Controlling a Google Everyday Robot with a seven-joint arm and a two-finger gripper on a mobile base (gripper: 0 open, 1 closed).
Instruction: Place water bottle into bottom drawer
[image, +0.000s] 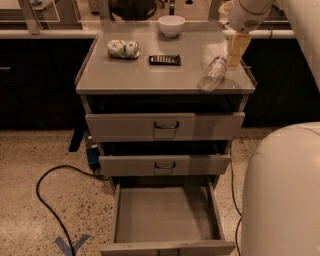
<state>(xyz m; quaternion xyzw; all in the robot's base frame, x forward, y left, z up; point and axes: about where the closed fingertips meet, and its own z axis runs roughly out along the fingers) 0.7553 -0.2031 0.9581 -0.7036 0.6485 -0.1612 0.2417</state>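
The water bottle (212, 74) is clear and ribbed. It lies on its side at the right front of the grey cabinet top (150, 75). My gripper (236, 61) hangs from the arm at the top right, its open jaws well above the cabinet top, clear of the bottle. The bottom drawer (165, 215) is pulled out near the floor, and its flat grey floor is bare.
A white-and-green can (123, 48), a flat dark bar (164, 60) and a white bowl (171, 25) sit on the cabinet top. Two upper drawers (165, 126) stand slightly ajar. A black cable (45, 200) loops on the floor at left. My white body (282, 195) fills the lower right.
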